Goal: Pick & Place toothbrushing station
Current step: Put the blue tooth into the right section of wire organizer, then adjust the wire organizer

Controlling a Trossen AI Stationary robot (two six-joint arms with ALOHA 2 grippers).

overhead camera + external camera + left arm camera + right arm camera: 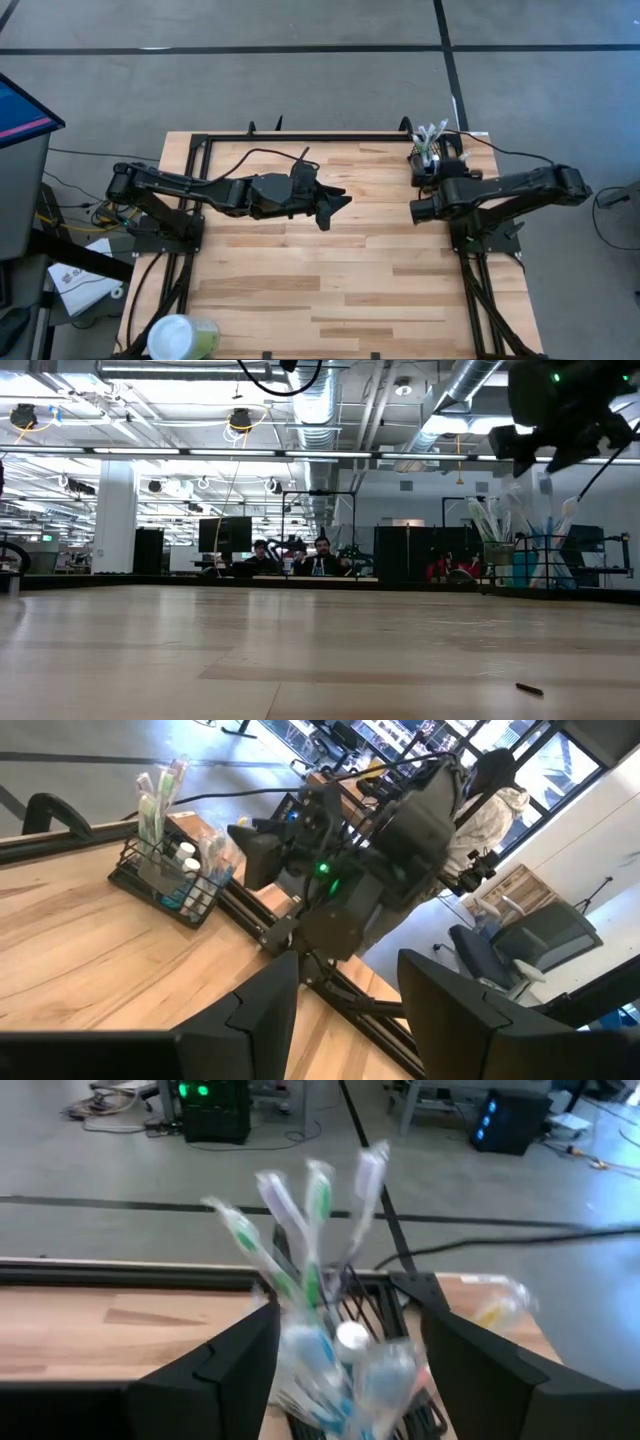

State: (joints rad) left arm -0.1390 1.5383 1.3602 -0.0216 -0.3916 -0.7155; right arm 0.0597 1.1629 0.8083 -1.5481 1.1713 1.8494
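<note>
The toothbrushing station [430, 150] is a small black wire holder with several toothbrushes and small tubes standing in it. It stands on its base at the table's far right corner and also shows in the low view [520, 550] and the left wrist view [165, 880]. My right gripper [345, 1370] is open. It hovers just above and on the near side of the station [330, 1330], pointing toward the far edge, with one finger to either side and touching nothing. My left gripper [345, 1020] is open and empty above the table's middle [335, 207].
A pale-green cup with a white lid [185, 338] stands at the table's near left corner. A small dark scrap [528, 688] lies on the wood near the front. A black frame [300, 135] runs along the table's far edge. People sit far behind the table [320, 555].
</note>
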